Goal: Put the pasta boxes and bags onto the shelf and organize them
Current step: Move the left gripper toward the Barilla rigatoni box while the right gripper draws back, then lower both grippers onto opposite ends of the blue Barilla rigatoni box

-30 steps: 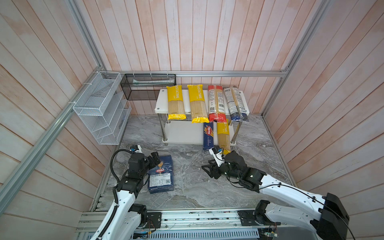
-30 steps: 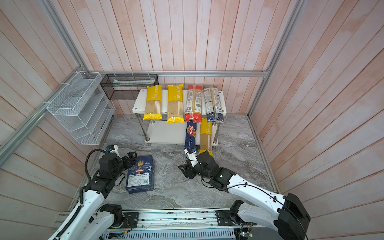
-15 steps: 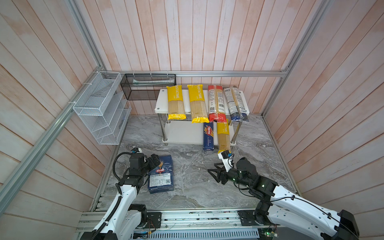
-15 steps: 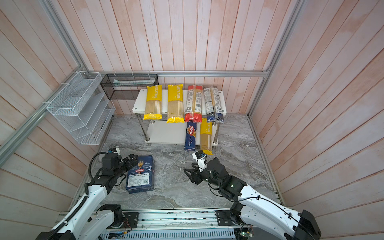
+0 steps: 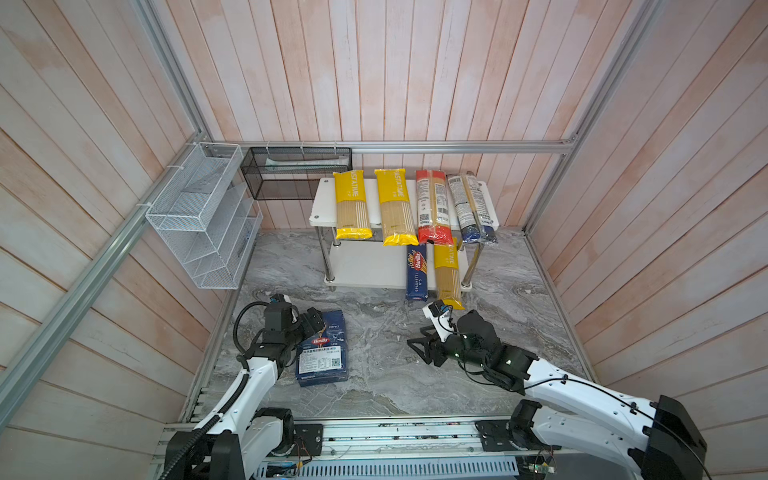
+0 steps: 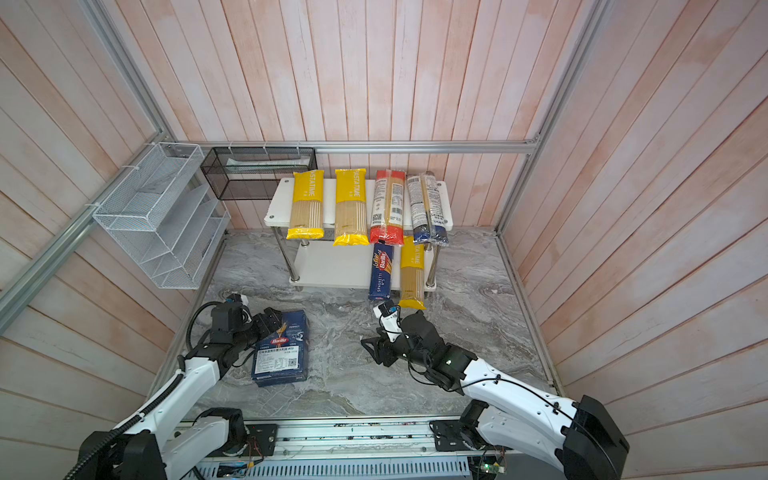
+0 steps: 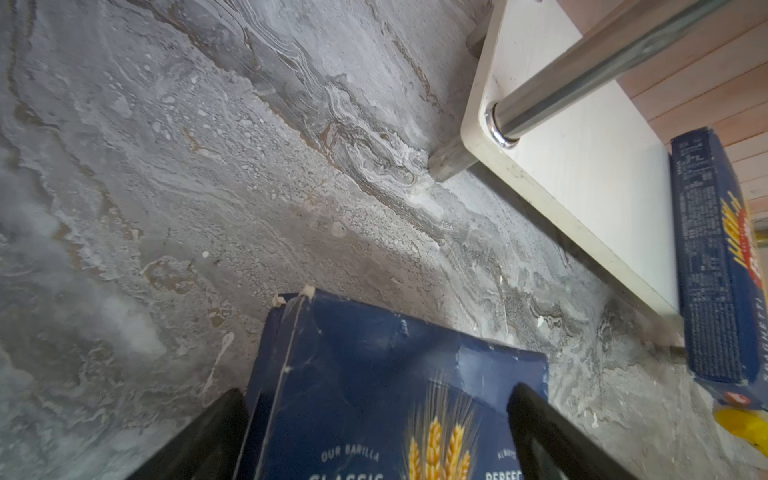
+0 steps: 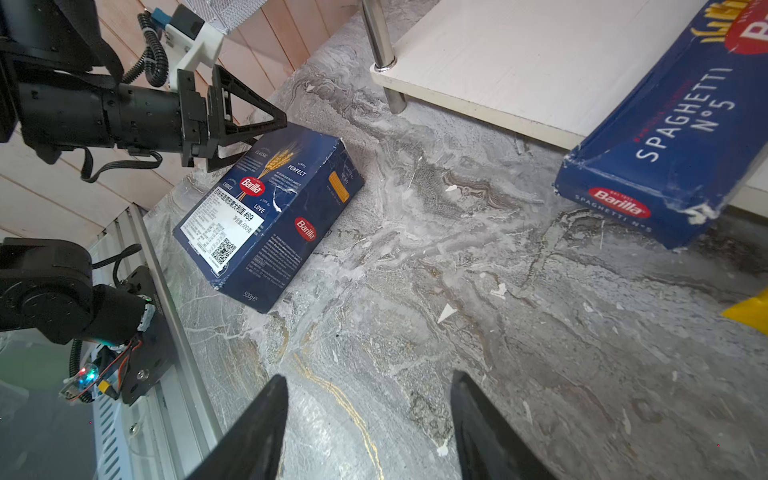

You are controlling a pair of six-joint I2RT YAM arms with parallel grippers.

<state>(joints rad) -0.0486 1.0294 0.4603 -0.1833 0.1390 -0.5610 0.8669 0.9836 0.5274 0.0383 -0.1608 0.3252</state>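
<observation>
The wide flat pasta box [image 5: 324,349] lies on the grey floor at the left. My left gripper [image 5: 315,328] stands open astride its far left corner, one finger [image 7: 216,432] beside the box's side, the other over its top face. My right gripper [image 5: 419,349] is open over bare floor, holding nothing. The shelf [image 5: 324,203] carries two yellow bags [image 5: 352,205], a red-ended bag [image 5: 433,205] and a blue-ended bag [image 5: 471,208] on top. The narrow spaghetti box [image 5: 417,272] and a third yellow bag [image 5: 448,274] lie on its lower board, sticking out over the front edge.
A white wire-mesh rack [image 5: 203,216] hangs on the left wall and a black mesh basket [image 5: 297,172] on the back wall beside the shelf. Chrome shelf legs [image 8: 382,54] stand on the floor. A metal rail [image 5: 374,432] runs along the front edge.
My right gripper has hardly moved over the open floor in front of the shelf, empty. The left gripper has come down at the wide box's corner.
</observation>
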